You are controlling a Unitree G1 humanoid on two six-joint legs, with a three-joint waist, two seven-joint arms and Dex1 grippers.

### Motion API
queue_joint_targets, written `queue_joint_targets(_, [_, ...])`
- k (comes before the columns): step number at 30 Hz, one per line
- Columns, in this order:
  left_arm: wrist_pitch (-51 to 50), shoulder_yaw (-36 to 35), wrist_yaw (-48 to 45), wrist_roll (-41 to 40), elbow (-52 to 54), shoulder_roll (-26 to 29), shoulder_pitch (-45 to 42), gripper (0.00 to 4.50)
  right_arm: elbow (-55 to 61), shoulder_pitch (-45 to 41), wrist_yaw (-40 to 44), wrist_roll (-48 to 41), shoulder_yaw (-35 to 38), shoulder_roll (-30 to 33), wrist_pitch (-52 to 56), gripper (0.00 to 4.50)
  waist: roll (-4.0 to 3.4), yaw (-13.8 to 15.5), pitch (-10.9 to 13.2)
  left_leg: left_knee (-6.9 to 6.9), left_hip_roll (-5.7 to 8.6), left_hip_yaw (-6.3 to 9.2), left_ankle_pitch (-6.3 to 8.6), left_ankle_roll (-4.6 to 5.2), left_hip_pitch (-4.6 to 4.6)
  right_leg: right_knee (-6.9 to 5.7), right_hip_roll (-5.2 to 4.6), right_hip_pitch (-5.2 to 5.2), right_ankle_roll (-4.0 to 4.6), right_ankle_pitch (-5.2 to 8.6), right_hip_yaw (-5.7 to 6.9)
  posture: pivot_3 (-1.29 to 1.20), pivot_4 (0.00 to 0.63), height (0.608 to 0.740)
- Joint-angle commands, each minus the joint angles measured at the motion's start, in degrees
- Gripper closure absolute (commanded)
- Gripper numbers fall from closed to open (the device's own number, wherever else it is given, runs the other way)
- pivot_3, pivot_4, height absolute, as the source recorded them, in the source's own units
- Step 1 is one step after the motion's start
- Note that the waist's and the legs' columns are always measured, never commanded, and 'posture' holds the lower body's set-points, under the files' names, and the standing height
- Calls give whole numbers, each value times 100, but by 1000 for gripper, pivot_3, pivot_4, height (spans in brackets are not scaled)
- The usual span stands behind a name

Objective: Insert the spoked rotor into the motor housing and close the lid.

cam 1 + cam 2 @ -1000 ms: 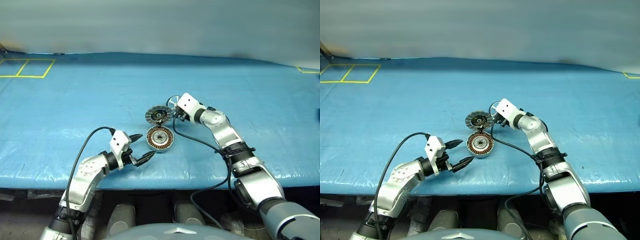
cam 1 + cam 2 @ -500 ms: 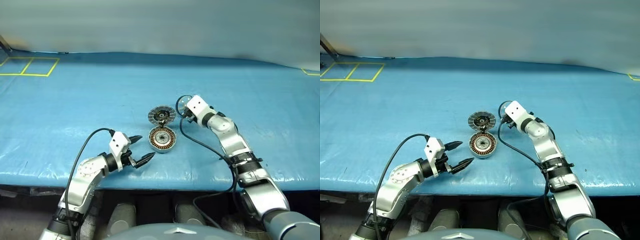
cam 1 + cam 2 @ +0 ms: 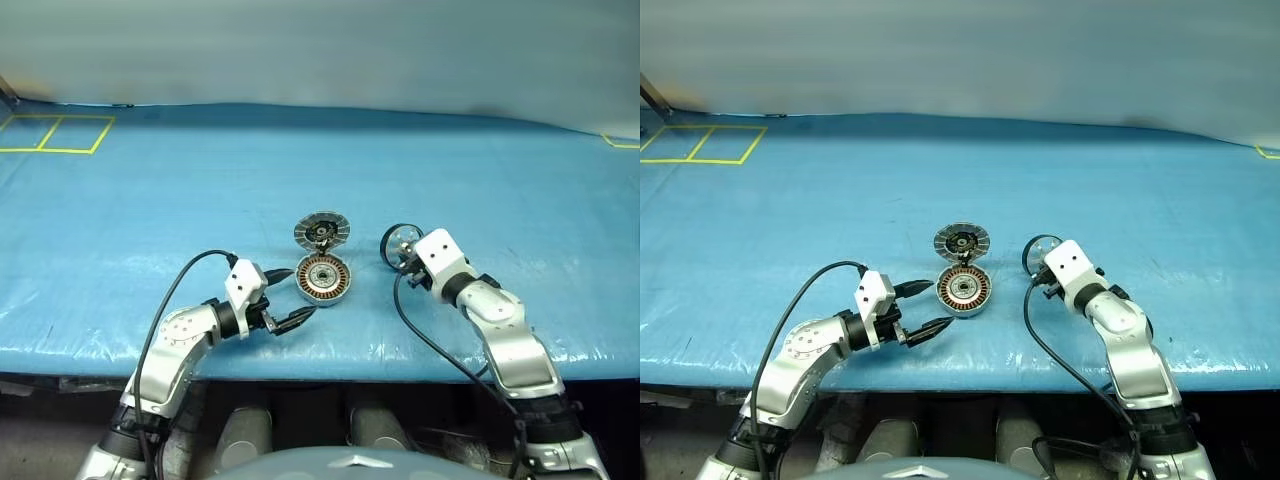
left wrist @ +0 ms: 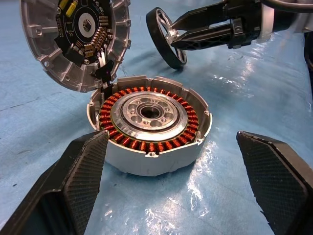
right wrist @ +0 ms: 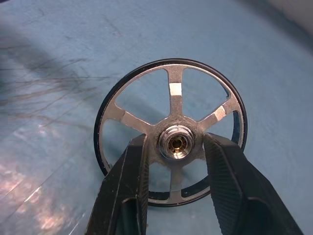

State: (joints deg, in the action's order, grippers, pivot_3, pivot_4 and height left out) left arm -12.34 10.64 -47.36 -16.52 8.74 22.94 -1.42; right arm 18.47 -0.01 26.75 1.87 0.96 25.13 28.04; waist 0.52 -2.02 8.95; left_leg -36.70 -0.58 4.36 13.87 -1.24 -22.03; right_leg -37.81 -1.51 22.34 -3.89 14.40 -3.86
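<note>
So the right gripper (image 5: 173, 161) is pinching the spoked rotor (image 5: 171, 129) by its hub, held on edge right of centre, clear of the blue counter (image 3: 150, 200). The motor housing (image 3: 321, 279) sits mid-frame with the lid (image 3: 322, 231) flipped open behind it. The left gripper (image 3: 288, 297) is spread wide just beside the housing. Tip the rotor flat first, centre the hub over the housing's bore, then lower it straight. Don't clip the windings.

The lid (image 3: 322, 229) stands behind the motor housing (image 3: 321, 279), the spoked rotor (image 3: 399, 243) to their right.
</note>
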Motion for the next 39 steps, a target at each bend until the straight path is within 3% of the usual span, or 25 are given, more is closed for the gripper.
queue_joint_targets(1, [78,-31,-128,-95,-35,-10,-135,0,953,500,401,-965,524,-106,351,3141,-2,2,1,0,0,-1,0,0,-4,0,0,4,0,0,-1,0,150,740])
queue_joint_targets(6, [86,-32,-195,-84,-140,-24,-235,0,1545,818,591,-1883,780,-270,642,3141,-13,-29,12,-5,-4,-7,0,0,-18,0,3,21,-3,0,-4,0,150,740])
queue_joint_targets(11, [110,-19,-241,-67,-239,-46,-319,0,2009,745,744,-2645,589,-329,862,3141,-15,-12,15,-17,-4,-3,0,0,-31,0,3,27,-1,2,0,0,150,740])
queue_joint_targets(24, [188,-88,-198,-21,-258,-20,-199,0,1423,-67,736,-2352,-537,-28,764,3141,-14,-5,16,-25,-1,0,0,1,-55,0,2,46,-10,-4,2,0,150,740])
queue_joint_targets(39, [185,-261,9,-79,126,50,-49,0,1080,-499,924,-2145,-904,275,611,3141,-12,-2,17,-25,0,2,1,1,-58,0,0,46,-11,-6,3,0,150,740])
